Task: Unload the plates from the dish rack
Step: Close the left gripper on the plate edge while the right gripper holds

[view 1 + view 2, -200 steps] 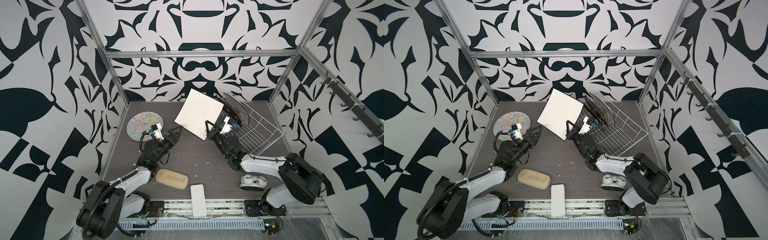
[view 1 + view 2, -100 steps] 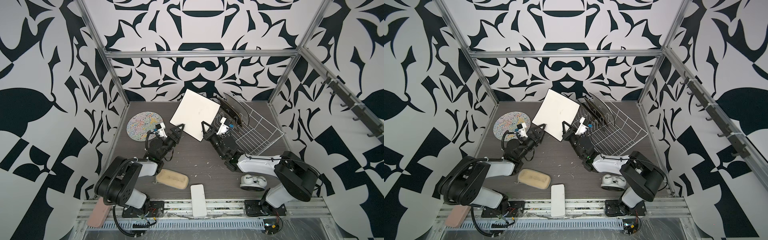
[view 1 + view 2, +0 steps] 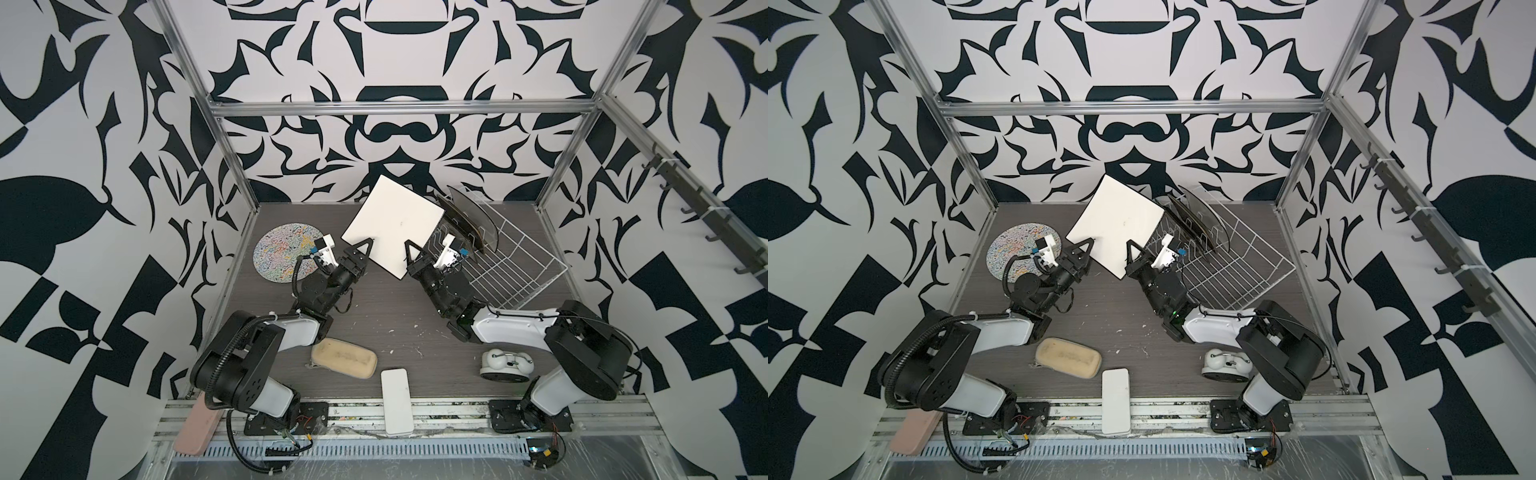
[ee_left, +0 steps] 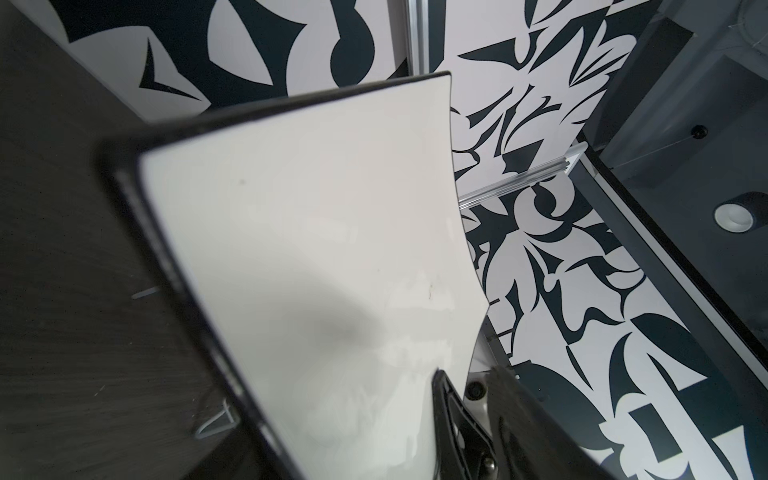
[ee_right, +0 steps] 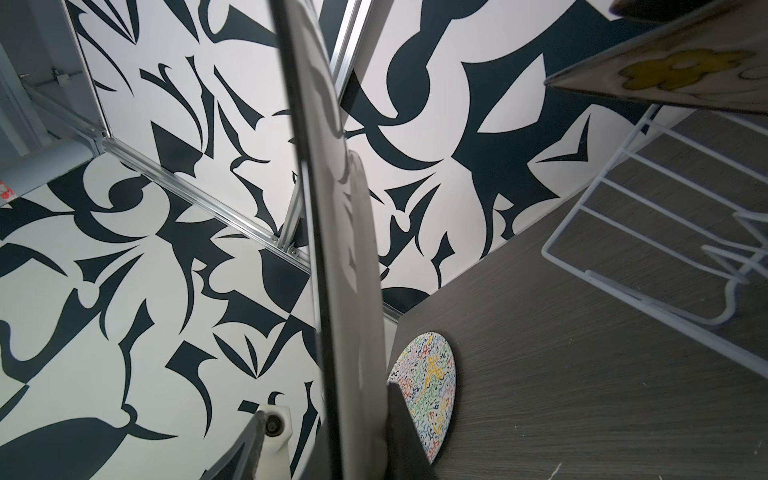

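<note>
White-backed square plate [image 3: 392,226], tilted in the air just beside the dish rack [image 3: 515,266], clenched near its lowest corner by the right claw [image 3: 409,250]; the left claw [image 3: 365,247] straddles the neighbouring edge, grip unclear, and should probably clamp firmly before the right lets go.

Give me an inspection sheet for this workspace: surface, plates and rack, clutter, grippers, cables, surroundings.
Surface: dark woodgrain table, white specks toward the front.
Job's things: square plate held in the air, white back up; round squiggle plate flat on the table; dark plates upright in the dish rack.
Clutter: sponge, white block, pink block at the front rail, round white-knobbed fixture.
Grippers: right gripper pinches the square plate's edge; left gripper straddles the neighbouring edge, fingers not clearly closed.
Cables: black loop at the left wrist; nothing seen snagged.
Surroundings: patterned walls, aluminium frame, hook rail.
</note>
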{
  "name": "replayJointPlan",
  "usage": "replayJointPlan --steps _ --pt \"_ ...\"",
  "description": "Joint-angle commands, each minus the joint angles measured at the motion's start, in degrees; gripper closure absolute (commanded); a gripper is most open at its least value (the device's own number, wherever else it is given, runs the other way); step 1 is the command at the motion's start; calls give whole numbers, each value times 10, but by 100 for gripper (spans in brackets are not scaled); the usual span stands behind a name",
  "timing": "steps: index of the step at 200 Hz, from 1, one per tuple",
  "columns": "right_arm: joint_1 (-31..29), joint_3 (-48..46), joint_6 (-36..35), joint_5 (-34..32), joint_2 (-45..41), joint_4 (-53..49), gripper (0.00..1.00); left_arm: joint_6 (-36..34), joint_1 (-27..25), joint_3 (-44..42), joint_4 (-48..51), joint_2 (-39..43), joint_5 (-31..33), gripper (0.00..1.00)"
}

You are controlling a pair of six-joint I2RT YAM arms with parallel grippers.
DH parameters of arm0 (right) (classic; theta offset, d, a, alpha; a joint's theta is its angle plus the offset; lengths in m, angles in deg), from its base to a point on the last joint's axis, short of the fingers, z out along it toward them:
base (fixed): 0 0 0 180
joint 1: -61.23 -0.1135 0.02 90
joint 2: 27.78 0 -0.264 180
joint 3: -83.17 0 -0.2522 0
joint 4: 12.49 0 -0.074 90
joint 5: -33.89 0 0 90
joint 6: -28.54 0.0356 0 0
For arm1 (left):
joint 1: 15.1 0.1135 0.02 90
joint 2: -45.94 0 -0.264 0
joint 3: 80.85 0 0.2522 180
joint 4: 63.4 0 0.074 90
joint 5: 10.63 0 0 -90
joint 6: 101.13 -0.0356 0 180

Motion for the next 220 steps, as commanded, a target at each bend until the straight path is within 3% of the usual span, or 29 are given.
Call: replayJointPlan --steps 1,72,131,200,220 --pt "-3 57 16 -7 -28 160 100 8 -6 21 -32 -9 0 30" --pt "-3 85 58 1 -7 160 100 30 -19 46 -32 -13 -12 42" --pt "-3 79 55 2 -12 160 100 25 -25 46 -32 -13 -7 62" --pt "-3 69 64 8 -10 160 100 28 -27 48 -32 -12 -3 76" --pt "-2 63 66 7 -10 160 100 28 -27 49 -32 -10 -3 86"
